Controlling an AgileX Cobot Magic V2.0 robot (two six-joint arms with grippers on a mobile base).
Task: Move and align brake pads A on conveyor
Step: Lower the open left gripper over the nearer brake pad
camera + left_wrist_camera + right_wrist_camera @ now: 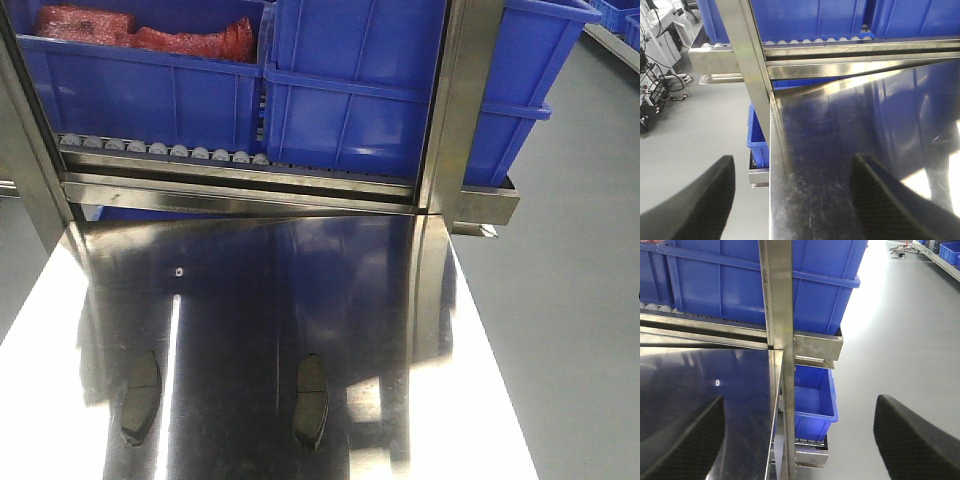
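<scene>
A brake pad (pixel 140 397) and a second brake pad (pixel 311 400) are lying flat, well apart, on the shiny steel bench (pixel 230 290) before the blue bins (pixel 350 90), while the left gripper (pixel 790 200) and right gripper (pixel 802 440) are holding their fingers wide apart, gripping nothing.

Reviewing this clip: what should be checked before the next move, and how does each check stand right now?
1. Left gripper open and empty: ok.
2. Right gripper open and empty: ok.
3. Left brake pad and right brake pad flat, apart, on steel tabletop: ok.
4. Pad under either gripper: not ok, neither wrist view shows one.
5. Conveyor in view: ok, roller track visible under the blue bins.
</scene>
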